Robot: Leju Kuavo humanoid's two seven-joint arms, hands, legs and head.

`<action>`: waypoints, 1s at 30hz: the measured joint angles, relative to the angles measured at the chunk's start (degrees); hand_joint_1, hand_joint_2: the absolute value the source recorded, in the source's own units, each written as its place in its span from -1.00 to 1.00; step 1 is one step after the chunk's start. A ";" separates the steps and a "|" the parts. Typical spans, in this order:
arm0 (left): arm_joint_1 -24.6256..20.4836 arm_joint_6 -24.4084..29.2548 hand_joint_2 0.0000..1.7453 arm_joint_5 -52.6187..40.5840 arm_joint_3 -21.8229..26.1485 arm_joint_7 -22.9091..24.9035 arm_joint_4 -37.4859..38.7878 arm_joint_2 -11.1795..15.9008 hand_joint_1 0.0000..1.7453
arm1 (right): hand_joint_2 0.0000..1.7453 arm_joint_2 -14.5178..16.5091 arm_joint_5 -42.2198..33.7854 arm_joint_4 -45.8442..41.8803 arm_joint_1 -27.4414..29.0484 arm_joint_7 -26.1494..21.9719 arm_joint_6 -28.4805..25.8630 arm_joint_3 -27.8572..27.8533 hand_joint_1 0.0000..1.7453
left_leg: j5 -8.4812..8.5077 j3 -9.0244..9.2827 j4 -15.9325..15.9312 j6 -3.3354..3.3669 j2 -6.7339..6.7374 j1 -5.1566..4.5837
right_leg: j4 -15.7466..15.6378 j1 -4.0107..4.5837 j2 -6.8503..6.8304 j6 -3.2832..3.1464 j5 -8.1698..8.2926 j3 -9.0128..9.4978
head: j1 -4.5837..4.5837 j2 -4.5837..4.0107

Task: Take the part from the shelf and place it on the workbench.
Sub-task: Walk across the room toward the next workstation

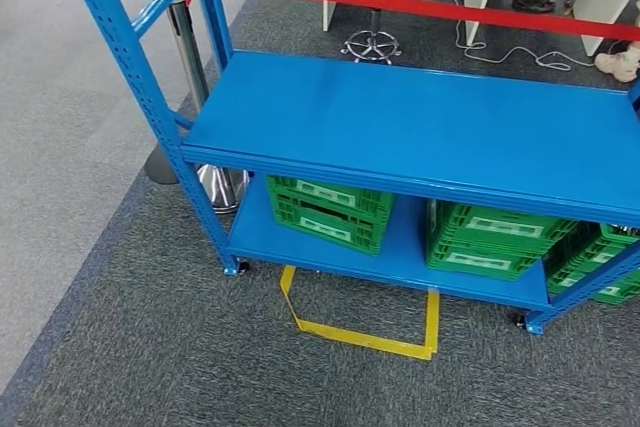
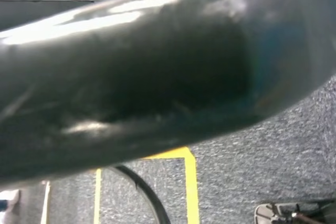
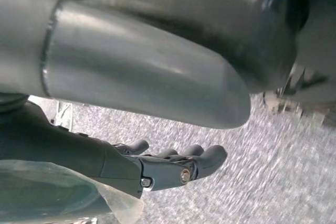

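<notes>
A blue steel shelf rack [image 1: 423, 127] stands across grey carpet, its upper deck bare and stacks of green plastic crates [image 1: 330, 210] tucked on the lower deck beneath it, apparently stored there to keep parts within reach. No part can be made out; whatever is to be fetched probably lies inside a crate, hidden under the upper deck. Yellow floor tape [image 1: 362, 332] marks a box just in front of the rack, likely a standing spot for the robot. A red barrier belt [image 1: 423, 5] runs behind the rack. The right hand [image 3: 166, 163] hangs over the carpet, fingers extended and holding nothing. The left hand's fingers cannot be told. Pickup appears not yet begun.
</notes>
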 joint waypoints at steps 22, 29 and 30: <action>-0.09 -0.35 -1.00 -1.20 0.00 0.26 -0.01 -0.67 -1.00 | -1.00 0.25 -0.41 -0.03 0.62 0.17 0.02 -2.34 -1.00 | 1.04 -0.98 -0.58 1.37 0.37 0.37 | 12.38 0.18 0.15 0.57 -7.76 -5.56 | -0.14 0.00; 0.03 -0.27 -1.00 -1.09 0.00 0.26 -0.01 -0.93 -1.00 | -1.00 0.21 0.17 -0.01 1.08 0.12 -0.23 -2.35 -1.00 | -0.85 1.04 -0.37 0.36 0.52 0.07 | 1.02 0.35 -0.91 -0.07 1.29 -2.02 | -0.17 0.00; 0.01 -0.27 -1.00 -1.09 0.00 0.26 -0.01 -0.93 -1.00 | -1.00 0.21 0.25 -0.01 1.07 0.08 -0.24 -2.35 -1.00 | -0.96 1.12 -0.37 0.09 0.57 -0.04 | 0.54 0.45 -0.91 -0.38 1.12 -1.68 | -0.23 0.00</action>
